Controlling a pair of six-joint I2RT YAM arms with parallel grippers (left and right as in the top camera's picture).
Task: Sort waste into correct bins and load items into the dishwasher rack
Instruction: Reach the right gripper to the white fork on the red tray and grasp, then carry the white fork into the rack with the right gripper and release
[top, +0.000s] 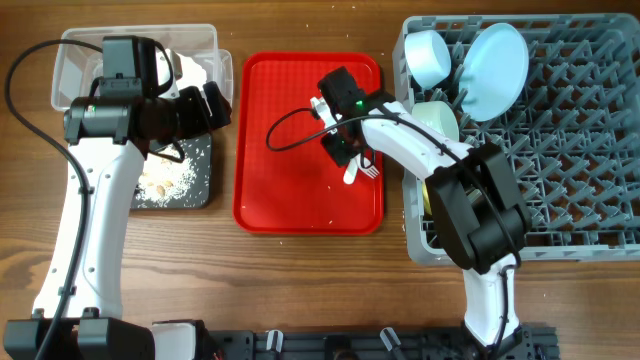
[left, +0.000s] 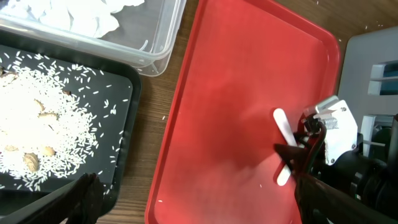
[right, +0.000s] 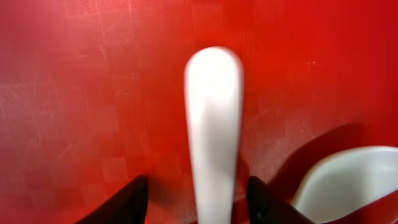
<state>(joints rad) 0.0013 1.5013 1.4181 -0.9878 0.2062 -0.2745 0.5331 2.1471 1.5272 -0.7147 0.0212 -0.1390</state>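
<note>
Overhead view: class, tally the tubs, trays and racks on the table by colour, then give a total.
Clear tub: 1
Black tray: 1
Red tray: 1
Grey rack: 1
Total: 4

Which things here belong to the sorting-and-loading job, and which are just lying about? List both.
Job: crumpled white paper napkin, whitish rice scraps, clear plastic tub, black rectangular tray, grey pegged plastic rack, pale blue round plate, pale blue bowl, pale green bowl, white plastic cutlery, flat red plastic tray.
Lying about: wooden table.
</note>
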